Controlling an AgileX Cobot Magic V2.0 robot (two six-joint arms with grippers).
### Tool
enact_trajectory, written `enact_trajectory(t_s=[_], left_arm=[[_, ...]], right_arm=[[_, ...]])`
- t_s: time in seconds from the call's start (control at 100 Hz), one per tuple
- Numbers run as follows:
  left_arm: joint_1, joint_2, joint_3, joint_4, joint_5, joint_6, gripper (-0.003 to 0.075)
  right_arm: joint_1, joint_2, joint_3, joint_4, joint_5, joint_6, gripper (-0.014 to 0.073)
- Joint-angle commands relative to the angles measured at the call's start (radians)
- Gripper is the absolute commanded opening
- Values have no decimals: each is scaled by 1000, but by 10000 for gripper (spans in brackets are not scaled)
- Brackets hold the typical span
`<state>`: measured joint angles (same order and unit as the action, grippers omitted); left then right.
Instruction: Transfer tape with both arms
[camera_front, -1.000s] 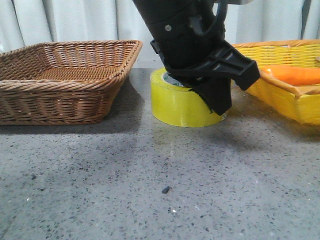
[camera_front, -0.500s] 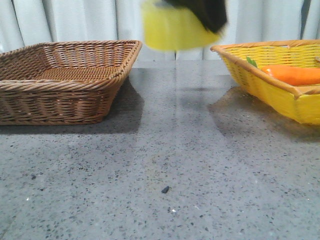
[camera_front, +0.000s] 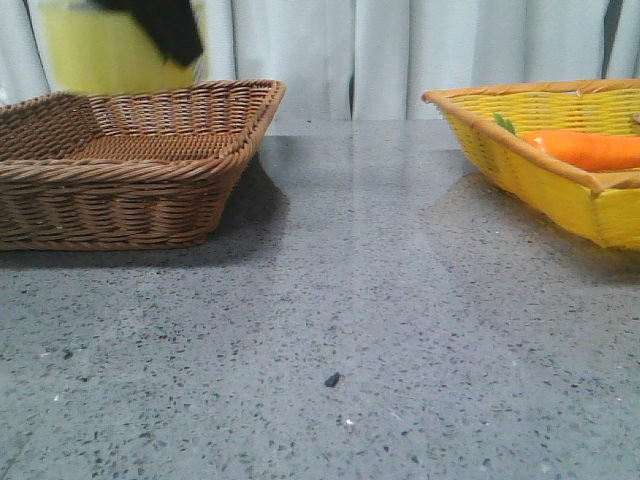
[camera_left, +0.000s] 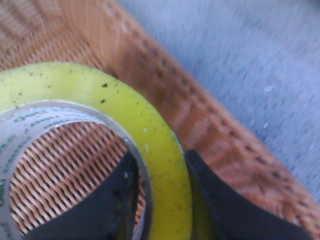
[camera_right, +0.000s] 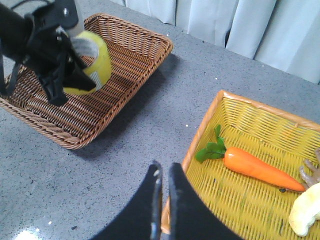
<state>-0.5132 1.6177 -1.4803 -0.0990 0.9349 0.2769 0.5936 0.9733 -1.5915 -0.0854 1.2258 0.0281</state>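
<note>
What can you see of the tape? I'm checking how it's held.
The tape is a wide yellow roll with a white core printed in green. The left gripper clamps its wall, one finger inside the core, one outside. It hangs in the air, tilted, above the brown wicker basket, touching only the fingers. The front view shows it blurred.
</note>
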Motion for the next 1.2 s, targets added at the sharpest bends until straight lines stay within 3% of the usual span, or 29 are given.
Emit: enact_trajectory(t_s=[0.0, 0.18, 0.35, 0.45, 0.55, 0.64, 0.84, 0.94, 1.09, 1.19], left_arm=[[4, -46, 36, -22, -123, -1, -21], [4, -46, 141, -53, -242, -1, -20], [4, -46, 165, -54, -259, -1, -9], [4, -46, 165, -54, -259, 1, 103], [4, -46, 165, -54, -251, 1, 291], [4, -49, 165, -54, -245, 1, 357], [4, -116, 165, -80, -259, 1, 304], [4, -180, 167, -103, -292, 1, 203], [4, -293, 189, -108, -326, 1, -20], [4, -383, 243, -108, -363, 1, -20]], right_arm=[[-1, -10, -18, -20, -65, -2, -74], [-1, -10, -18, -20, -83, -2, -74], [-1, -10, -18, -20, -87, -2, -74], [-1, -10, -18, -20, -87, -2, -74], [-1, -10, -18, -20, -90, -2, -74], [-1, -18, -18, -20, -120, -2, -74], [-1, -73, 0, -66, -190, -2, -74], [-1, -130, 72, -106, -240, -2, -74], [-1, -255, 253, -180, -412, -2, -74], [-1, -344, 400, -219, -552, -2, -74]])
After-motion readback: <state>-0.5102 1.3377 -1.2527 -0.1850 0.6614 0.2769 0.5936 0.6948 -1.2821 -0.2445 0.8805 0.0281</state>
